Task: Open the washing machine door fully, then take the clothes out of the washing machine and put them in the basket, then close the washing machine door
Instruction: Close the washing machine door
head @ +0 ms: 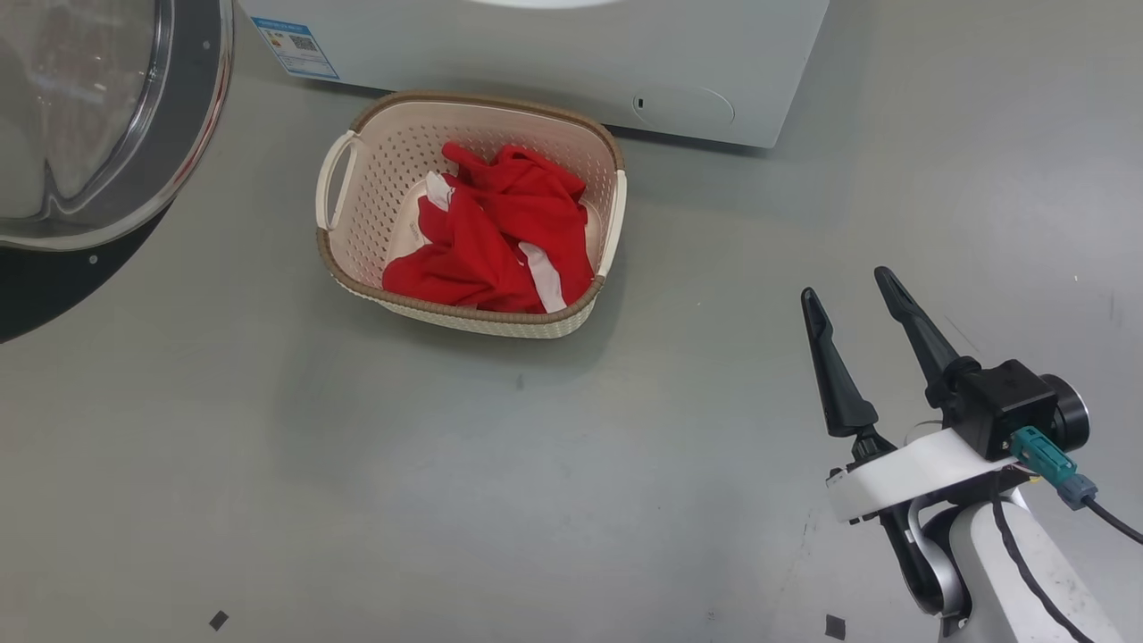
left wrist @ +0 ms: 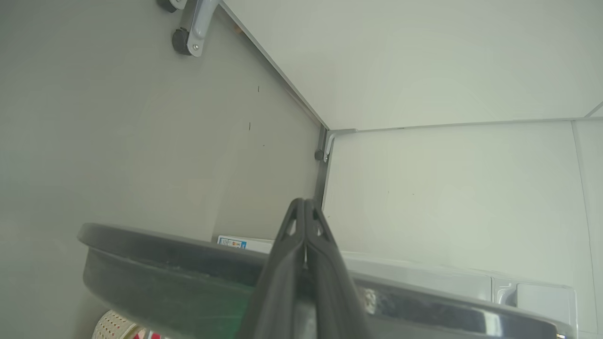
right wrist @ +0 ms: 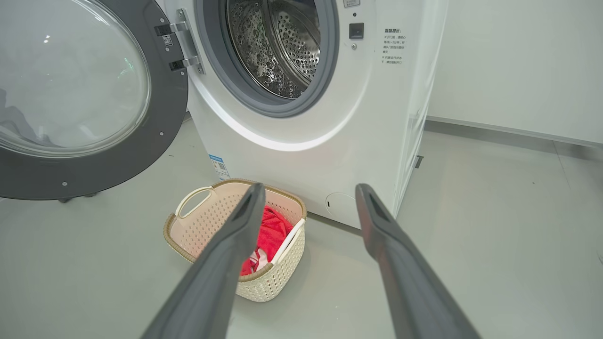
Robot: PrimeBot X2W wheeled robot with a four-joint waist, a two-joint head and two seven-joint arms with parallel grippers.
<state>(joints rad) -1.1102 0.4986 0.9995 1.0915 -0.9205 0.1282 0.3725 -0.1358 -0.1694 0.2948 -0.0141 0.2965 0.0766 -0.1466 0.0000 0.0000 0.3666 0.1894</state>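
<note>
The right wrist view gives the washing machine (right wrist: 306, 155), its steel drum (right wrist: 282, 42) at 12 o'clock and the washing machine door (right wrist: 167, 117) swung wide at 9. The head view looks down on the clothes (head: 500, 241), heaped in the basket (head: 375, 170) just before the machine, handles at 9 and 3. Grey floor (head: 268, 446), white wall (right wrist: 518, 70). The right pincer (head: 846, 283) gapes wide, empty. The left pincer (left wrist: 303, 203) is pressed closed on nothing, by the door's black rim.

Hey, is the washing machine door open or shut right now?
Open. The washing machine door stands swung wide to one side, leaving the steel drum exposed.
</note>
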